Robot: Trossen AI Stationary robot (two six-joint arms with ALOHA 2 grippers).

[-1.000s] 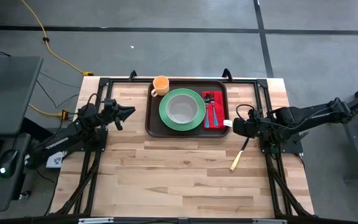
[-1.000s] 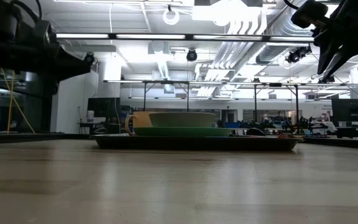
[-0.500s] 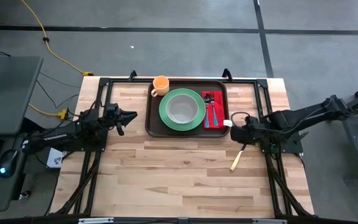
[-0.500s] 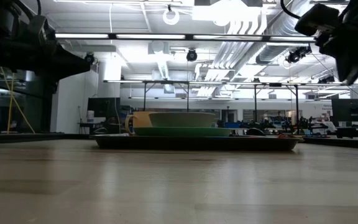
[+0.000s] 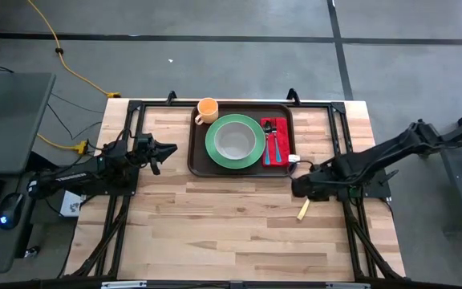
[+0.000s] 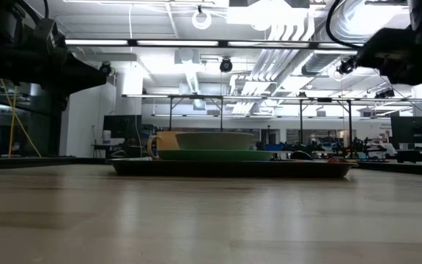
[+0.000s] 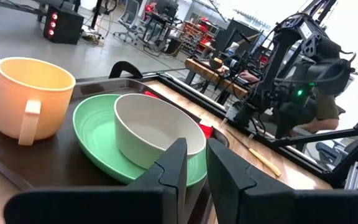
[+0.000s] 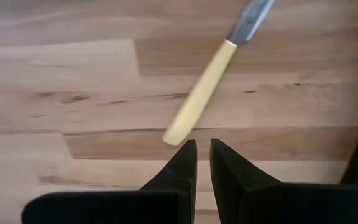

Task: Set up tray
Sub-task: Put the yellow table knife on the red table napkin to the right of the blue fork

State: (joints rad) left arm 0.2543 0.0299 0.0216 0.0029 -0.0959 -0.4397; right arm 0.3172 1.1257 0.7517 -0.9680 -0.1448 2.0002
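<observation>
The dark brown tray (image 5: 199, 164) sits at the table's far middle. It carries a green plate (image 5: 215, 152) with a white bowl (image 5: 235, 140), an orange cup (image 5: 207, 110), and a red napkin (image 5: 274, 152) with a fork and spoon on it. A cream-handled knife (image 5: 303, 210) lies flat on the wood, near and right of the tray. My right gripper (image 8: 202, 144) points steeply down just above the knife's handle end (image 8: 176, 134), shut, touching nothing. My left gripper (image 5: 169, 148) waits left of the tray, level, part open, nothing in it.
The black frame rails (image 5: 339, 128) run along the table's left, right and far sides. Bare wood (image 5: 215, 233) fills the near half of the table. A yellow cable (image 5: 62, 56) lies on the floor beyond the far left corner.
My right gripper has come down and toward the table's near edge, tipping from a shallow slant to point steeply down over the knife. My left arm has swung a little, but its gripper still points toward the tray. The knife and tray have stayed put.
</observation>
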